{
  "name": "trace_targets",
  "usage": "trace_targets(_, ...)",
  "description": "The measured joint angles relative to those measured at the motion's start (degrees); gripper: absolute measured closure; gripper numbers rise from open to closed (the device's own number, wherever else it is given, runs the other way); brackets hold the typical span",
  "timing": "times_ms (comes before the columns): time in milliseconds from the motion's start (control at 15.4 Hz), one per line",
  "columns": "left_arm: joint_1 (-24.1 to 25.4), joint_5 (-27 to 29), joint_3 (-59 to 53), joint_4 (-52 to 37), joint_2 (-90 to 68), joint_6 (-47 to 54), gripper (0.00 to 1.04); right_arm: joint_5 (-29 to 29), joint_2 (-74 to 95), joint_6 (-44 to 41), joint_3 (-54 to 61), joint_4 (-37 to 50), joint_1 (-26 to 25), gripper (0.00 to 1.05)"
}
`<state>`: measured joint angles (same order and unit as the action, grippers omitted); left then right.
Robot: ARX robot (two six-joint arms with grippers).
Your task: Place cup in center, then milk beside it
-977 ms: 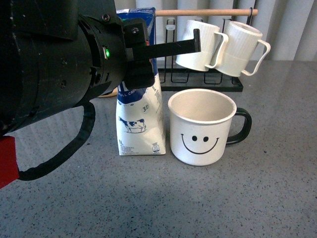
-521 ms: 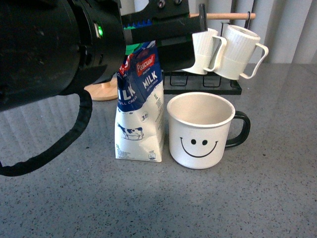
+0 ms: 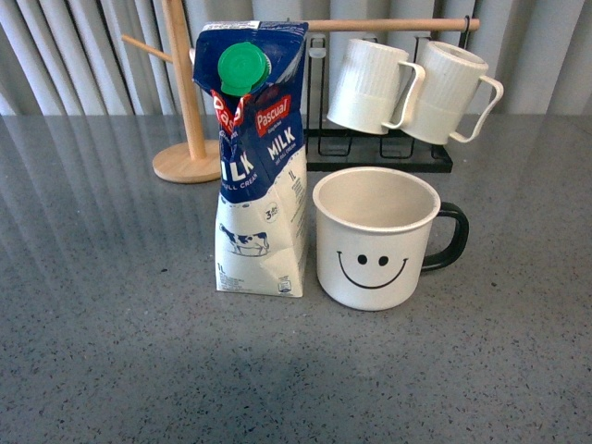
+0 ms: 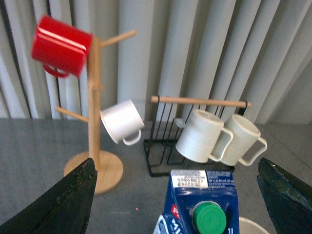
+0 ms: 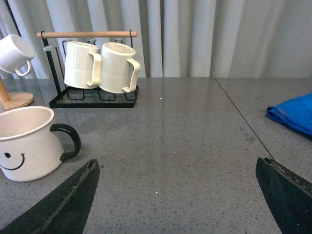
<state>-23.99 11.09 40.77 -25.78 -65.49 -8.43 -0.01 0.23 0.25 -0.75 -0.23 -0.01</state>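
The left gripper hangs spread wide above the milk carton, gripping nothing; the right gripper is likewise spread and empty; the carton stands upright on the grey table, just left of the smiley mug.

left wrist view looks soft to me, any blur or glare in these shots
Left wrist view: slightly blurred, the red mug smeared most. Front view: sharp, the milk carton print readable, no streaks of glare on the grey table. Right wrist view: crisp, even light on the smiley mug.
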Motion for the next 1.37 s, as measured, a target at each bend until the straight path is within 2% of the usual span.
trace_targets(326,20.3,-15.8,-7.2,6.5,19.4,5.5,0.07,0.0,0.0,0.0,0.0,0.0,0.0,0.07)
trace_targets(391,23.4,-13.3,-7.5,13.0,22.8,6.6,0.16,0.0,0.0,0.0,0.0,0.0,0.0,0.07)
trace_targets(456,24.2,-11.0,-11.4,14.4,26.6,7.2,0.29,0.0,0.0,0.0,0.0,0.0,0.0,0.07)
trace_targets(847,23.9,-11.0,-27.9,9.9,36.7,7.4,1.01,0.0,0.0,0.0,0.0,0.0,0.0,0.07)
trace_targets(1368,23.9,-11.1,-36.2,11.8,46.8,7.5,1.04,0.0,0.0,0.0,0.0,0.0,0.0,0.07)
